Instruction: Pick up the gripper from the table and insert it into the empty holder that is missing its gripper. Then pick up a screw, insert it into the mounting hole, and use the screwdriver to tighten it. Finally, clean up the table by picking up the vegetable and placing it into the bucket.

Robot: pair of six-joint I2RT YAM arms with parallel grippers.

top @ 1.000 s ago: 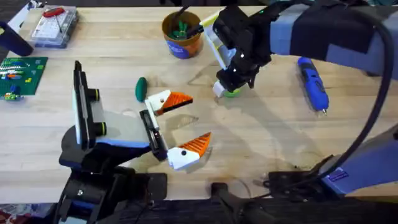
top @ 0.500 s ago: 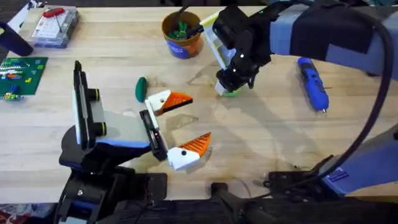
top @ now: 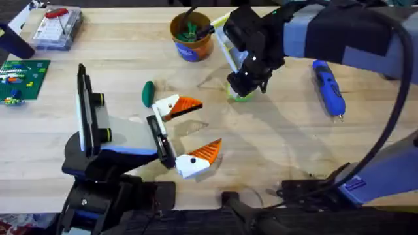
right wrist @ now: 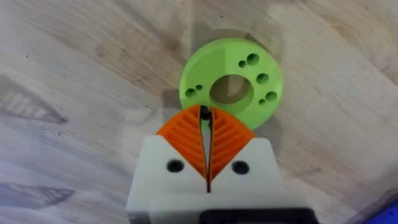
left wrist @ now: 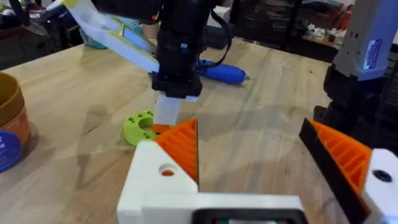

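My right gripper (top: 236, 91) hangs tip-down over a lime-green disc (top: 240, 96) with a centre hole and small holes (right wrist: 231, 84). Its orange pads (right wrist: 186, 140) are shut on a small dark screw (right wrist: 203, 113) at their tips, just at the disc's rim. My left gripper (top: 204, 125) rests open near the table's middle, empty. The dark green vegetable (top: 148, 93) lies just beyond it. At the back stands the orange-brown bucket (top: 191, 36) with green bits inside. The blue screwdriver (top: 328, 88) lies on the right. The loose gripper and the holder are out of view.
A clear box of screws (top: 57, 26) sits at the back left, and a green circuit board (top: 19, 78) lies in front of it. From the left wrist, the disc (left wrist: 140, 124), the screwdriver (left wrist: 221, 72) and the bucket's wall (left wrist: 9, 130) show beyond my fingers.
My right gripper has shifted slightly over the lime-green disc. The left arm and the other things have stayed put.
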